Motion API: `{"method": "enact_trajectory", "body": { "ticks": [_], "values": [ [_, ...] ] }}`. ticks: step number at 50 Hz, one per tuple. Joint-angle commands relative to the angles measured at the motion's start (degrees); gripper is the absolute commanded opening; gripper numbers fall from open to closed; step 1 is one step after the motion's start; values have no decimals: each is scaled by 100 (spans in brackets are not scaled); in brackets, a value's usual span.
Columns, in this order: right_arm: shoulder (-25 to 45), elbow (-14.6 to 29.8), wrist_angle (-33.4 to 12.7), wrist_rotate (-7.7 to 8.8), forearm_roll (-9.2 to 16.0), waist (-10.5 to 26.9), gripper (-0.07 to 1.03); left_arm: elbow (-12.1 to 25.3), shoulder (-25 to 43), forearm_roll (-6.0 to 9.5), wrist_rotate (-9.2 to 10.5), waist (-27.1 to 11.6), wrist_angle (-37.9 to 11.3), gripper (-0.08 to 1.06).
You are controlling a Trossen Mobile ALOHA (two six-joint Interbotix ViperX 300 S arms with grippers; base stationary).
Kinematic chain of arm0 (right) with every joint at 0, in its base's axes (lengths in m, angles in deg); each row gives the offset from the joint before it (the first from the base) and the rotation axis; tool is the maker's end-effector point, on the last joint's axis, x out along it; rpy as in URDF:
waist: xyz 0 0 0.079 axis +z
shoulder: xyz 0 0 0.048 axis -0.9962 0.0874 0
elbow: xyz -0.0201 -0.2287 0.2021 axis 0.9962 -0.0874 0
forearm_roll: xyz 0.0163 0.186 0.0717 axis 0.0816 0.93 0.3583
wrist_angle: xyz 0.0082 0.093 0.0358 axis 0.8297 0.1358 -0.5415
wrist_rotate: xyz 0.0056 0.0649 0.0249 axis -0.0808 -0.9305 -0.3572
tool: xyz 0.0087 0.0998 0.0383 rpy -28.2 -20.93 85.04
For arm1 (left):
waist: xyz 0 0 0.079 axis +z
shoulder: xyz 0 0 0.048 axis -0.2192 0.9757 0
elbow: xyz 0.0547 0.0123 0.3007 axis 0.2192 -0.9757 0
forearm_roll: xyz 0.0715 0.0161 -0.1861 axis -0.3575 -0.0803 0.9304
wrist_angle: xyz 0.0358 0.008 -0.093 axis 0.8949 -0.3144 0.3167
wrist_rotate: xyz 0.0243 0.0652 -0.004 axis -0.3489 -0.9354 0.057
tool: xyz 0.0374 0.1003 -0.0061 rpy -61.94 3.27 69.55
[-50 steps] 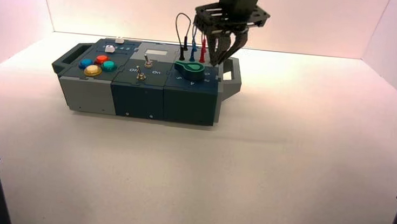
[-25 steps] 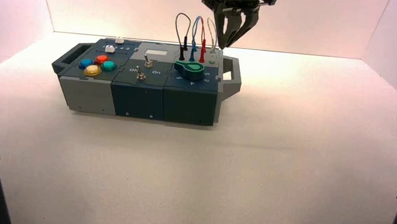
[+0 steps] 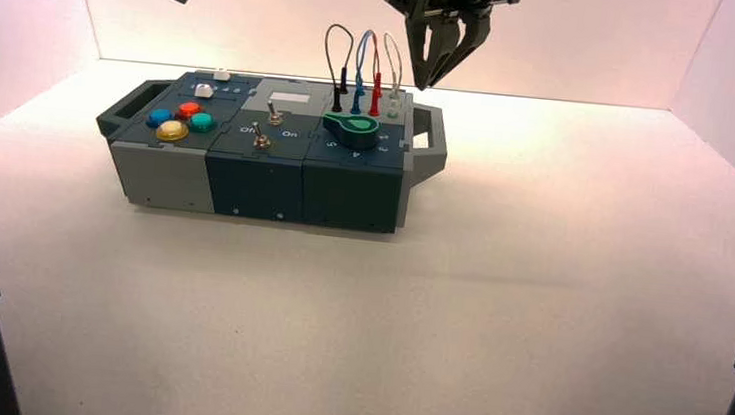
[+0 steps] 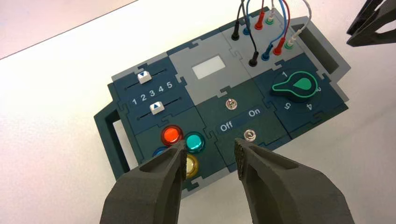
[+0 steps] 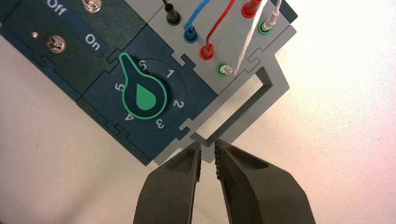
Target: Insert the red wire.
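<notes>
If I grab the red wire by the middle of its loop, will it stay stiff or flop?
The red wire will probably bend rather than hold firm, since its lead is thin and arches freely. It looks light, being so slender. A pull might tug at the near red plug, which appears seated in its socket, so gripping the plug is likely steadier.

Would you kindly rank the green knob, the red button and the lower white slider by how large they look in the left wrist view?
1. Green knob
2. Red button
3. Lower white slider, clearly smaller than the button
</notes>
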Motion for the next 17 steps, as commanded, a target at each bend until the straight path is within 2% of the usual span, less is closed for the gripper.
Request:
{"method": "enact_trajectory", "body": {
  "ticks": [1, 17],
  "values": [
    [-316, 44, 18, 26, 0, 0, 18, 53, -18, -9, -26, 26, 18, 55],
    [-431, -26, 18, 26, 0, 0, 17, 44, 26, 0, -26, 26, 26, 55]
  ]
}}
